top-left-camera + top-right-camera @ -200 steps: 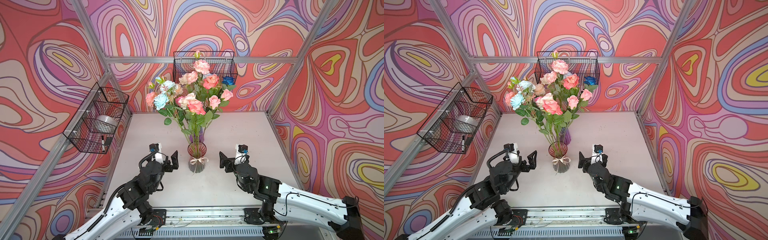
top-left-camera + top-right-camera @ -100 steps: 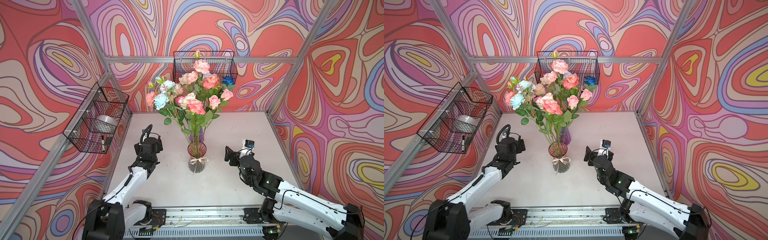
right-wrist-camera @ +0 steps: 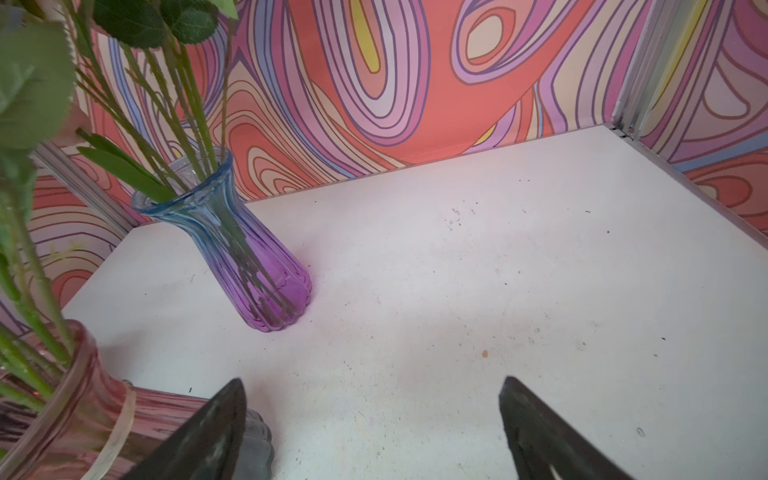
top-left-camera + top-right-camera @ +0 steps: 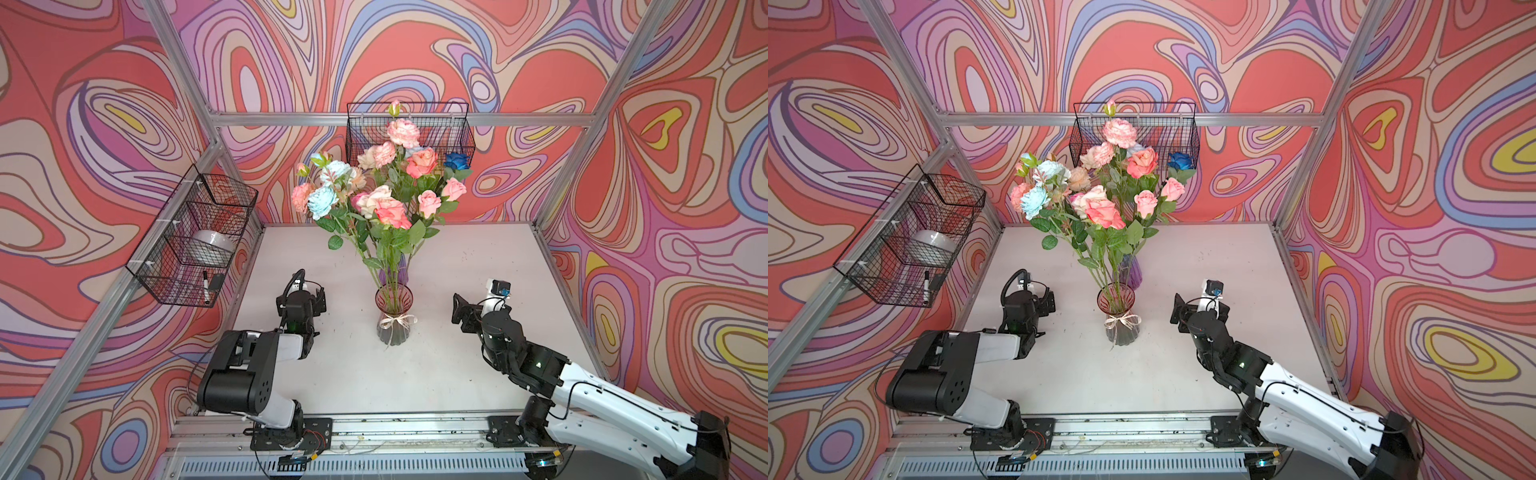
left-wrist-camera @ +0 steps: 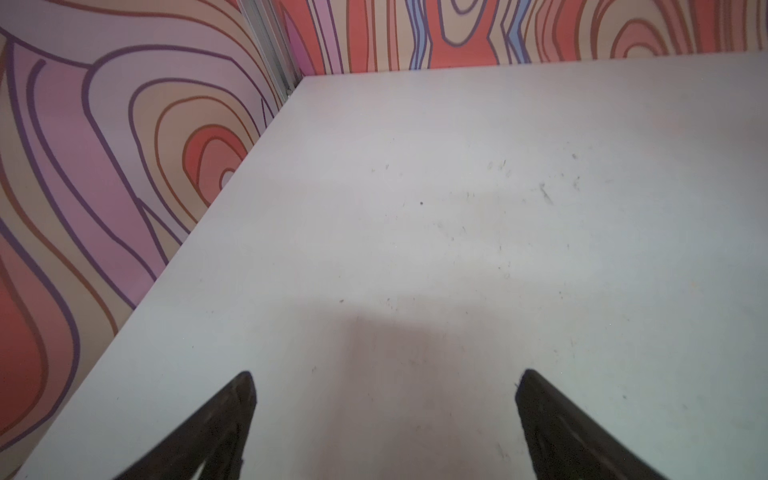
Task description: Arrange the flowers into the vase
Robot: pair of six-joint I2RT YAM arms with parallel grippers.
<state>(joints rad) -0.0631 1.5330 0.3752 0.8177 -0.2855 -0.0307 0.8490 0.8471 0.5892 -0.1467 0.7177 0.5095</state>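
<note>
The flowers point(image 4: 390, 212) bloom pink, peach, cream, pale blue and one dark blue, over green stems and leaves. The vase point(image 4: 390, 300) is rosy-red tinted glass fading to grey, tied with a cream ribbon point(image 4: 400, 320). A ribbed vase point(image 3: 253, 266) shades from blue at the rim to purple at the base. The walls point(image 4: 104, 104) swirl in coral, lilac, beige, blue and yellow bands with dark outlines. The tabletop point(image 4: 478, 266) is pale grey-white, faintly speckled.
</note>
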